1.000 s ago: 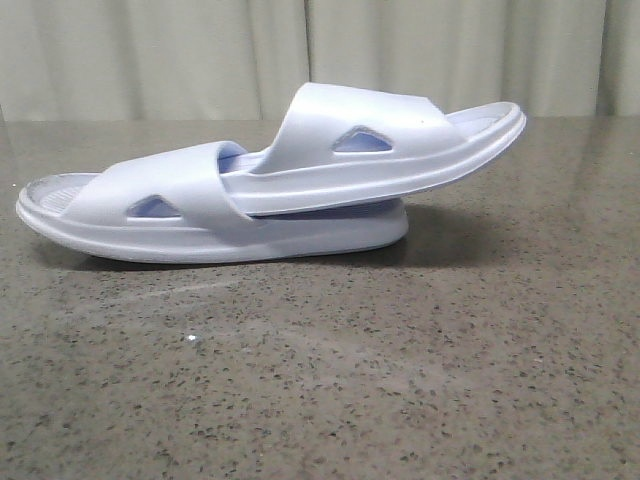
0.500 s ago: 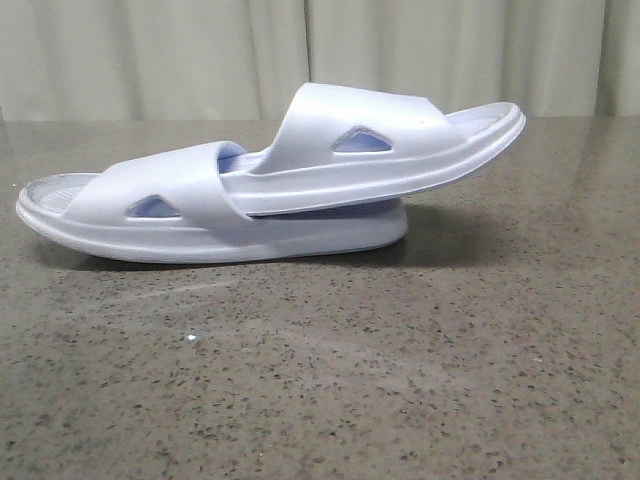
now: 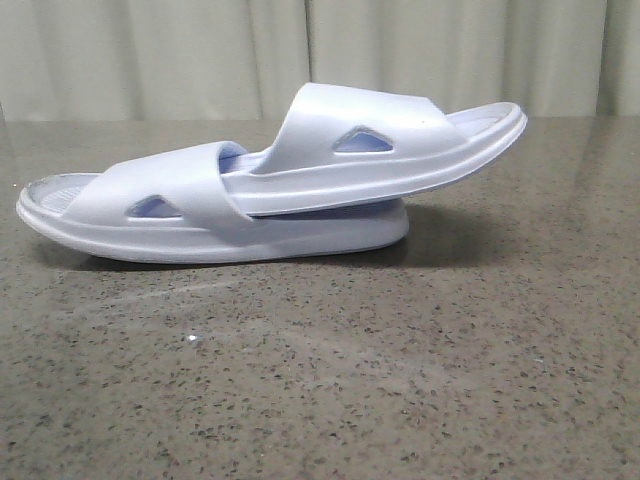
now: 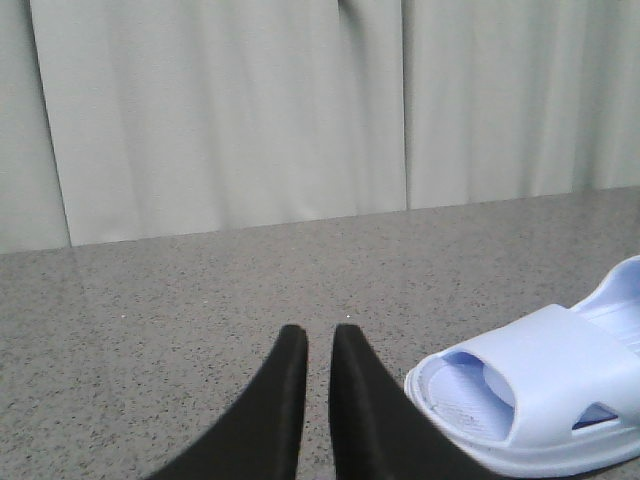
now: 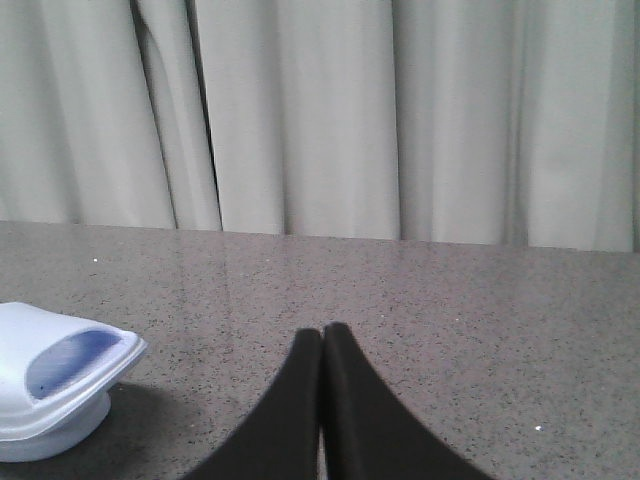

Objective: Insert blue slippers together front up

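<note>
The two pale blue slippers lie nested in the middle of the table. The lower slipper (image 3: 200, 235) rests flat with its toe to the left. The upper slipper (image 3: 380, 160) has one end pushed under the lower one's strap, and its other end sticks up to the right. Neither gripper shows in the front view. My left gripper (image 4: 320, 335) is empty, its jaws nearly together with a thin slit, just beside the lower slipper's toe (image 4: 540, 390). My right gripper (image 5: 322, 332) is shut and empty, apart from the upper slipper's raised end (image 5: 50, 375).
The slippers sit on a speckled grey stone table (image 3: 400, 380). A pale curtain (image 3: 450, 50) hangs behind the table's far edge. Both grippers are low over bare tabletop, one on each side of the slippers.
</note>
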